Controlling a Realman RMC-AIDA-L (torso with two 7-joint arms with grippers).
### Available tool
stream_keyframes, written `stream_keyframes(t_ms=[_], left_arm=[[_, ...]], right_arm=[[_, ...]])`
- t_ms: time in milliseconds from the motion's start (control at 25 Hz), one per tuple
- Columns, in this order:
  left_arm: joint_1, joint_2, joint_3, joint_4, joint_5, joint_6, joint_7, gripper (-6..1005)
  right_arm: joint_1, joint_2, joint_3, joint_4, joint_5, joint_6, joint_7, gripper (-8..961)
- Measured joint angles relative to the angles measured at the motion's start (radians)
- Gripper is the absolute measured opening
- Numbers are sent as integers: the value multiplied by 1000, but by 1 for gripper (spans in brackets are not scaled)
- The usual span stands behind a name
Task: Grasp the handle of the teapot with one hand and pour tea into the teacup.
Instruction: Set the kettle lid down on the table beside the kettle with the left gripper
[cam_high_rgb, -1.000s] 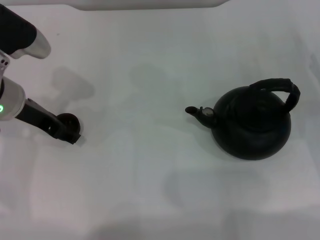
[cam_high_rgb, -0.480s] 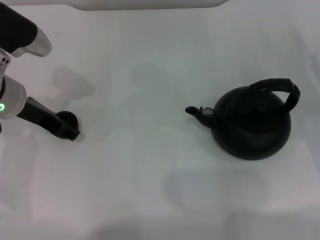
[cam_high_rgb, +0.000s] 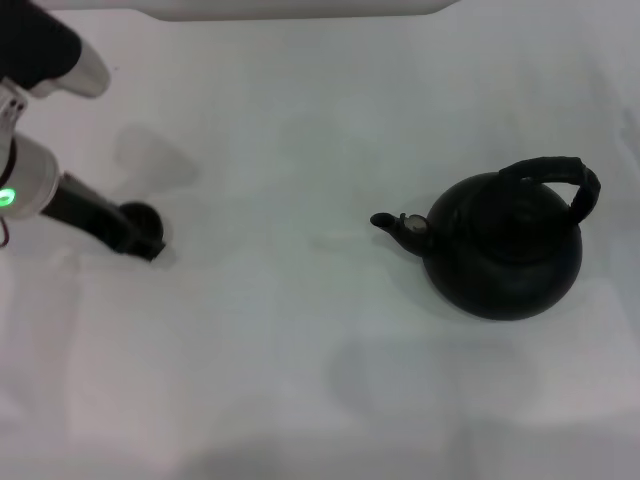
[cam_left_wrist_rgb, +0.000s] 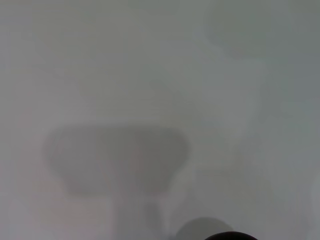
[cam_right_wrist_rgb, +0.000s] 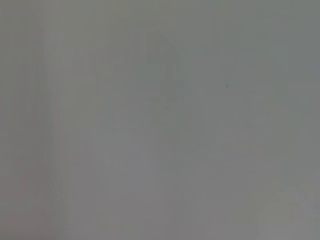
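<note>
Head view showed the left gripper (cam_high_rgb: 140, 240) at left against the teacup (cam_high_rgb: 143, 218); its opening could not be told. Teapot (cam_high_rgb: 505, 250) sat at right, handle (cam_high_rgb: 555, 175) untouched, on the desk (cam_high_rgb: 300, 380).

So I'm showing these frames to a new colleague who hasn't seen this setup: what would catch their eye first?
The large black teapot on the right of the white table, its spout pointing toward the left and its ribbed handle arching over the top. Next, far across on the left, the left tool at the small dark teacup, partly covering it. The right arm is not in view.
</note>
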Motion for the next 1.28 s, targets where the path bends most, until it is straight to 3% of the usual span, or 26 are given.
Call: stream_keyframes(t_ms=[240, 560, 720, 960, 1280], left_arm=[[-90, 0, -2, -33, -17, 58, 33, 696], [-358, -4, 33, -297, -120, 61, 27, 696], [-445, -5, 132, -360, -166, 83, -24, 696], [-498, -6, 225, -376, -219, 96, -85, 695], [-502, -9, 297, -404, -286, 99, -104, 695]], right_arm=[[1, 0, -1, -4, -5, 0, 0, 845], [0, 0, -2, -7, -7, -3, 0, 844], [0, 0, -2, -8, -7, -7, 0, 844], [3, 0, -2, -8, -7, -9, 0, 844], [1, 0, -3, -5, -9, -11, 0, 844]])
